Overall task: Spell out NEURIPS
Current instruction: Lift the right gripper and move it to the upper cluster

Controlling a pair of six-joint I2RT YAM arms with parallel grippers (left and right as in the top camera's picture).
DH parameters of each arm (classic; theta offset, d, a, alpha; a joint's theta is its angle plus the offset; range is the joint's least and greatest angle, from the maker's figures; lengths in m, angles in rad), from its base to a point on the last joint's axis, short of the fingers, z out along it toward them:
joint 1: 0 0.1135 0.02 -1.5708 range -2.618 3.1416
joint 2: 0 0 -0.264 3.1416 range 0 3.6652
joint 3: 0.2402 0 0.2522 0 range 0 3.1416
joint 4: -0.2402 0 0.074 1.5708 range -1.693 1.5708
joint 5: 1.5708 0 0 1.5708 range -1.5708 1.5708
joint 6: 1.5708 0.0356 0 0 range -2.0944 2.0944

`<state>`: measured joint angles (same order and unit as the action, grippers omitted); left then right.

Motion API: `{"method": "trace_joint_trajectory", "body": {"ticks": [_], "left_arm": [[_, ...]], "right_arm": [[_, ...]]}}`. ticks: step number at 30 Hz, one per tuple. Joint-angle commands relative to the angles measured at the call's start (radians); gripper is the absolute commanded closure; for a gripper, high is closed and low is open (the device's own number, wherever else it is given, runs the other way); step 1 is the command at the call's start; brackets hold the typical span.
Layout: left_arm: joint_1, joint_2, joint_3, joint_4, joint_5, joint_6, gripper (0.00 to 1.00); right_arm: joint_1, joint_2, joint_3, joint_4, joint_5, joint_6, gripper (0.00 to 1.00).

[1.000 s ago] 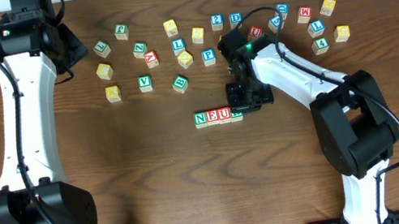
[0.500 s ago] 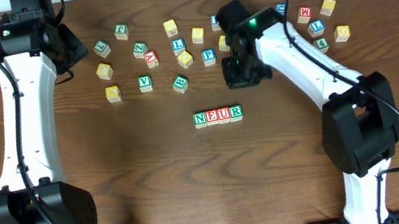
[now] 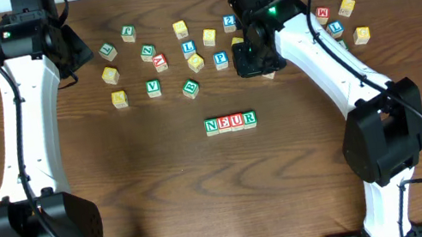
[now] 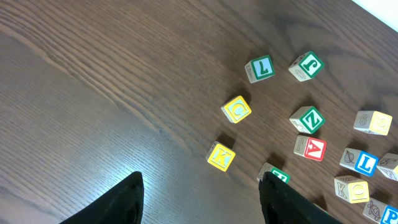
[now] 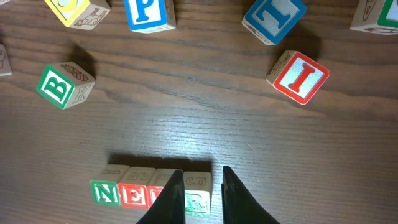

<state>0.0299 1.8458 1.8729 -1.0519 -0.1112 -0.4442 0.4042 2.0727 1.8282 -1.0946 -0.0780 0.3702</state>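
Observation:
Four cubes stand in a row reading NEUR [image 3: 230,122] at the table's middle, also seen low in the right wrist view [image 5: 152,193]. My right gripper [image 3: 256,62] hovers beyond the row, among the loose cubes. Its jaws [image 5: 202,177] stand a narrow gap apart with nothing between them. A red I cube [image 5: 300,76] lies ahead to its right, tilted. A blue P cube [image 5: 148,12] and a yellow-faced cube [image 5: 78,7] lie ahead to its left. My left gripper [image 3: 68,48] is open and empty [image 4: 205,208] at the far left.
Loose cubes are scattered along the far side of the table: a green B [image 5: 62,87], a blue L [image 5: 273,18], a yellow C [image 4: 237,109], a yellow K [image 4: 221,155], a green Z [image 4: 306,119] and a red V [image 4: 310,148].
My right gripper left the R cube at the row's right end, rose and moved to the far cubes, its jaws parting a little. The left arm stayed still.

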Motion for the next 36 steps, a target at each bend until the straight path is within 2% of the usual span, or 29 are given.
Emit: {"method": "trace_joint_trajectory", "body": {"ticks": [1,27,36], "left_arm": [[0.002,0.013,-0.004,-0.006,-0.013,0.006,0.41],[0.002,0.013,-0.004,-0.006,-0.013,0.006,0.41],[0.002,0.013,-0.004,-0.006,-0.013,0.006,0.41]], "right_arm": [[-0.004,-0.014,0.021,0.004,0.008,-0.013,0.84],[-0.002,-0.014,0.020,0.040,0.008,-0.012,0.76],[0.000,-0.014,0.020,0.042,0.002,-0.012,0.76]]}}
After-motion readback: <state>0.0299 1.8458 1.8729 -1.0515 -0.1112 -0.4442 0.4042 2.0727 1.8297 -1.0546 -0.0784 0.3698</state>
